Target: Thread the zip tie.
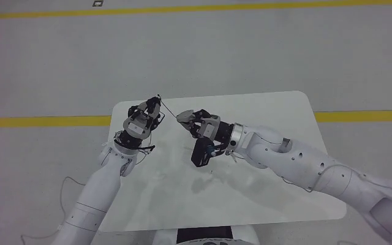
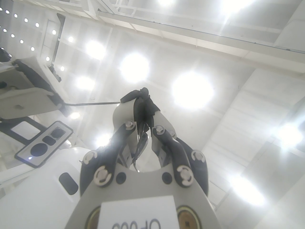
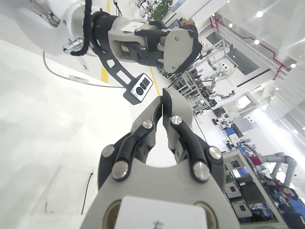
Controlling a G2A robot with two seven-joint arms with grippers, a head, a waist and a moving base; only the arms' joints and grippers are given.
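The zip tie (image 2: 93,103) is held in the air above the white bench (image 1: 269,122), stretched as a thin, dark, nearly straight strap between the two pincers. Its long axis runs from the tips of the left pincer (image 2: 142,106) across the small gap to the tips of the right pincer (image 3: 163,99). In the top view that line slants from the far side by the left pincer down towards the right pincer, and a short length seems to stick out beyond the left pincer on the far side. The two pincers face each other close together, so neither arm is clearly the nearer one; each has hold of the tie. The left pincer is closed, with its dark pads pressed together on the strap. The right pincer is also pinched tight, its pads meeting with no gap that shows, and the strap leaves from its very tip. Which end carries the locking head cannot be made out. Judging from this, threading is not yet done: the strap lies straight only between the pincers, and more of it curves back between the left pincer's fingers, so the next move depends on bending one end round to line up with the other.
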